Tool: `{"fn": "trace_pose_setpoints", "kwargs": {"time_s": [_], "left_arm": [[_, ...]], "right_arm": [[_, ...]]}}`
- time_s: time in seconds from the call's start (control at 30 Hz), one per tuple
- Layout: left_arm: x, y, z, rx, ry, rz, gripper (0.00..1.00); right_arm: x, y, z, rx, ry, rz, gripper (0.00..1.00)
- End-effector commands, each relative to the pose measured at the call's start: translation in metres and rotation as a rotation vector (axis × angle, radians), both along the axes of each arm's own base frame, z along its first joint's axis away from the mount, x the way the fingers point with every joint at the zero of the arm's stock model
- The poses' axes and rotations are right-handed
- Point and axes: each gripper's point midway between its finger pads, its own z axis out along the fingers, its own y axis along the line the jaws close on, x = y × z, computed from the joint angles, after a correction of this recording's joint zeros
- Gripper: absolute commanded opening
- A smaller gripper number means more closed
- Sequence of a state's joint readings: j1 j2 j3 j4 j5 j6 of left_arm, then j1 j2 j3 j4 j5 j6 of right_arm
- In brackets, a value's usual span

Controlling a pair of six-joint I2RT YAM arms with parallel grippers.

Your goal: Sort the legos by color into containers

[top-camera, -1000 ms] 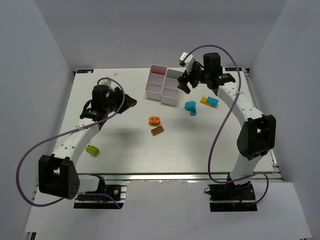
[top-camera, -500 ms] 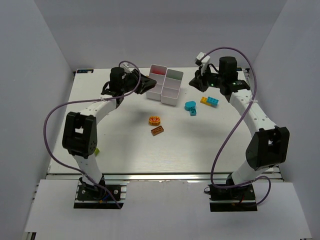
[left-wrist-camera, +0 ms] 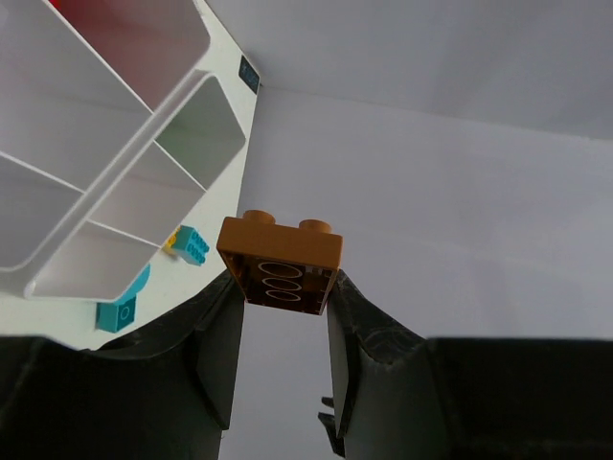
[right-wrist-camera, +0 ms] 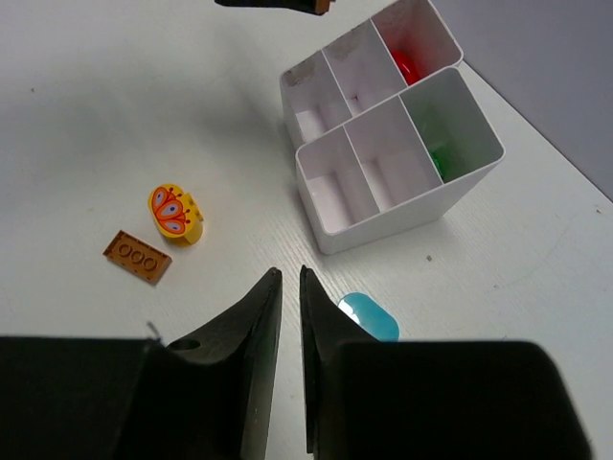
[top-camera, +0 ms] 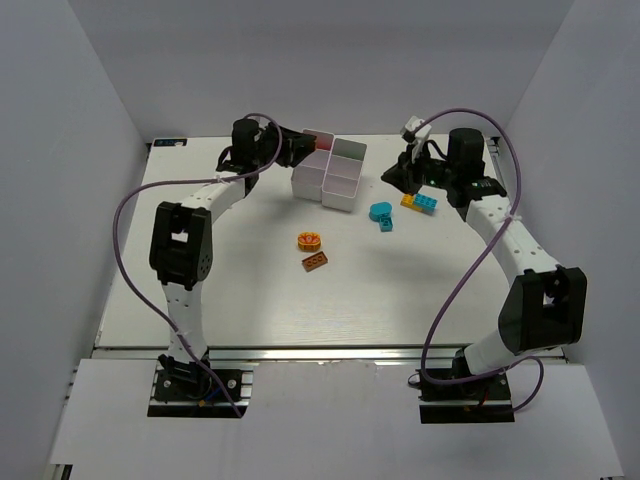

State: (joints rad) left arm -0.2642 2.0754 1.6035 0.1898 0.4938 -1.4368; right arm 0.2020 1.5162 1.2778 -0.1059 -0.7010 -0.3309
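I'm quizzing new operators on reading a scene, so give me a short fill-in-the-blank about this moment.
1. The left end effector grips a brick coloured ____.
2. The right end effector holds ____.
3. The containers have ____ compartments.
Missing words: orange-brown; nothing; six.

A white table (top-camera: 250,290) with a faint wood grain fills the middle of a plain booth. Matte grey-white walls close it on three sides: a back wall (top-camera: 320,60), a left wall (top-camera: 50,150) and a right wall (top-camera: 590,150), both side walls slanting outward. A metal rail (top-camera: 330,353) runs along the table's near edge, with a white panel (top-camera: 330,420) in front of it. A small dark label (top-camera: 168,142) sits at the far left corner. The light is even and diffuse, and shadows on the tabletop are soft.
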Motion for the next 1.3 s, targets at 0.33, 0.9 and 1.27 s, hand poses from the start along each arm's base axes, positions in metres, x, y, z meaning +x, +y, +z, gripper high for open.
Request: {"fn": "trace_pose_setpoints", "kwargs": {"time_s": [0.33, 0.9, 1.27], "left_arm": [[0.025, -0.005, -0.019, -0.003, 0.045, 0.029, 0.26], [0.034, -0.023, -0.046, 0.013, 0.086, 0.003, 0.37], [0.034, -0.025, -0.045, 0.027, 0.087, 0.003, 0.52]], "right_arm": [[-0.003, -0.006, 0.021, 0.05, -0.058, -0.004, 0.22], [-0.005, -0.009, 0.015, 0.059, -0.037, -0.006, 0.23], [-0.005, -0.011, 0.014, 0.064, -0.033, -0.007, 0.23]]}}
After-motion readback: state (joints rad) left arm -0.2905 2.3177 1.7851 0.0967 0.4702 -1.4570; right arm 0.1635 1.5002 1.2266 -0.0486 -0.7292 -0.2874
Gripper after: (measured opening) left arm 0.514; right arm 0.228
